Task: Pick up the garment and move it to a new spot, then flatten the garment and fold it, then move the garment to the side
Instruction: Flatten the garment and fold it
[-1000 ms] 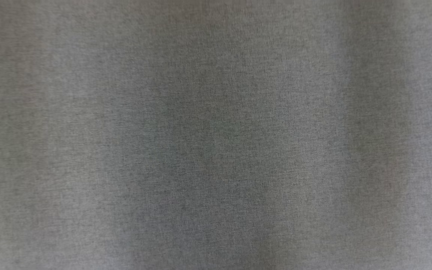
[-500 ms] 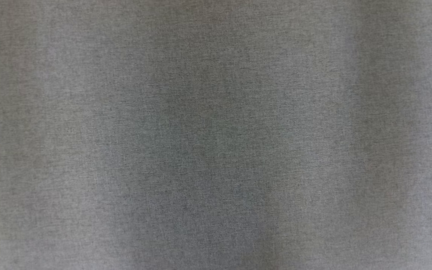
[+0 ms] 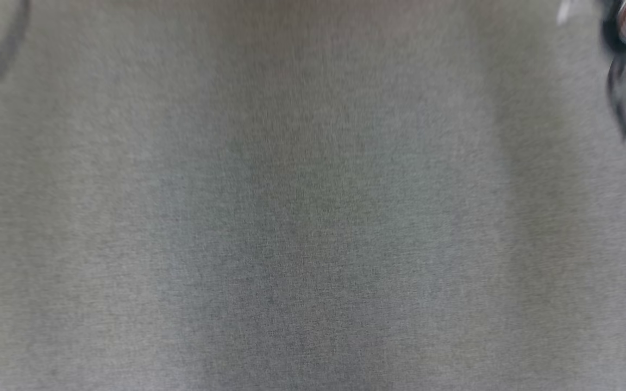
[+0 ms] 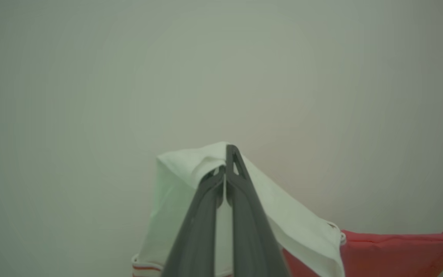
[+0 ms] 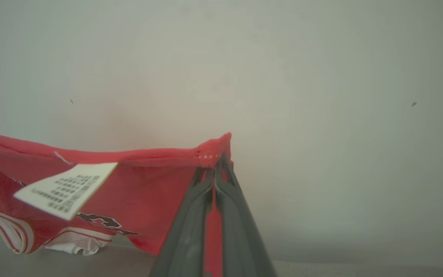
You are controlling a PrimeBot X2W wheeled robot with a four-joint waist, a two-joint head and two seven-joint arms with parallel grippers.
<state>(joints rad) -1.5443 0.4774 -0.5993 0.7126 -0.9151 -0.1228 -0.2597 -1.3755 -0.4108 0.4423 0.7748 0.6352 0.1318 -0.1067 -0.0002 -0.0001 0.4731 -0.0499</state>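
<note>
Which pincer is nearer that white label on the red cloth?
Right. The right pincer pinches the garment by its red hem, just along from the label; the left pincer pinches its white corner, beyond the red stretch.

One garment (image 5: 137, 192), red and white, carrying one printed label (image 5: 65, 188). One left hand (image 4: 226, 161) and one right hand (image 5: 215, 163), two in all.

white label (image 5: 65, 188) hanging from the top edge of the red garment (image 5: 148, 192), rows of small dark print too blurred to read, dark printed mark (image 5: 106, 222) lower on the fabric, not legible
</note>
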